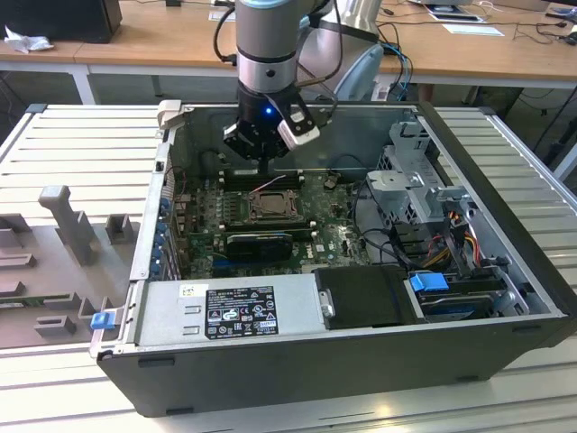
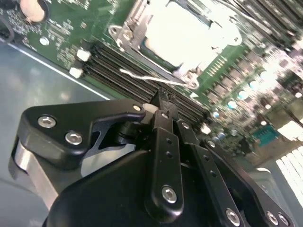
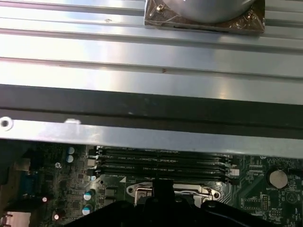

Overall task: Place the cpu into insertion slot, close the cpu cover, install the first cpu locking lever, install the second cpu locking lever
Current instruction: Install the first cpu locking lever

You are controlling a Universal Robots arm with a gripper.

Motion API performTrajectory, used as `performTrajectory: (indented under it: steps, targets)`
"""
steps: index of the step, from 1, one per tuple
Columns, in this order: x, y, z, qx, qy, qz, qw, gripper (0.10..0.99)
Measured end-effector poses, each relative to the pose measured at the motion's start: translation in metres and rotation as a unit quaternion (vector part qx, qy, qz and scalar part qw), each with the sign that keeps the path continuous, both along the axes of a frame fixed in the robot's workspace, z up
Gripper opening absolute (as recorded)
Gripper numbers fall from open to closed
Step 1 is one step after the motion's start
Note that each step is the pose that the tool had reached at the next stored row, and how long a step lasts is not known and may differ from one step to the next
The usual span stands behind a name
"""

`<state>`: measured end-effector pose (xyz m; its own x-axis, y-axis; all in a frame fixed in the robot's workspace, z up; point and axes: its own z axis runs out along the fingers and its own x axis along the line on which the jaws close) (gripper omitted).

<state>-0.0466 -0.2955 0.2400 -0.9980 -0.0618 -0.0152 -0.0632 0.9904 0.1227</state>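
One cpu, pale and flat, sits in the insertion slot under the cpu cover. We judge the chip light, stiff and fragile, best taken by its edges. Our gripper hovers just beyond the slot, fingers pinched together on nothing.

Gripper hangs inside the computer case, above the RAM slots; just in front of them on the motherboard sits the insertion slot.
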Motion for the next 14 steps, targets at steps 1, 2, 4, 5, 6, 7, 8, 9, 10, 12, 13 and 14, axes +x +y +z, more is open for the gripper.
performTrajectory:
  steps: [1, 2, 4, 5, 6, 7, 8, 9, 10, 12, 13, 14]
  targets:
    - [0.0012, 0.0, -0.0018, 0.0, 0.0, 0.0, 1.0, 0.106]
    - [0.0022, 0.0, -0.0036, 0.0, 0.0, 0.0, 1.0, 0.106]
    - [0.0031, 0.0001, -0.0082, 0.0, 0.0, 0.0, 1.0, 0.106]
    - [0.0033, 0.0002, -0.0093, -0.0006, 0.0, 0.0, 1.0, 0.106]
    - [0.0035, 0.0004, -0.0099, -0.0018, -0.0001, 0.0, 1.0, 0.106]
    - [0.0039, 0.0008, -0.0104, -0.0025, -0.0001, -0.001, 1.0, 0.106]
    - [0.0044, 0.0015, -0.0109, -0.0027, -0.0002, -0.001, 1.0, 0.106]
    - [0.0049, 0.0021, -0.0112, -0.0027, -0.0002, -0.001, 1.0, 0.106]
    - [0.0095, 0.0033, -0.0123, -0.0027, -0.0002, -0.001, 1.0, 0.106]
    - [0.0159, 0.0046, -0.0145, -0.0026, -0.0002, -0.001, 1.0, 0.106]
    - [0.0174, 0.0051, -0.0154, -0.0026, -0.0002, -0.001, 1.0, 0.106]
    - [0.0203, 0.0059, -0.0168, -0.0027, -0.0002, -0.001, 1.0, 0.106]
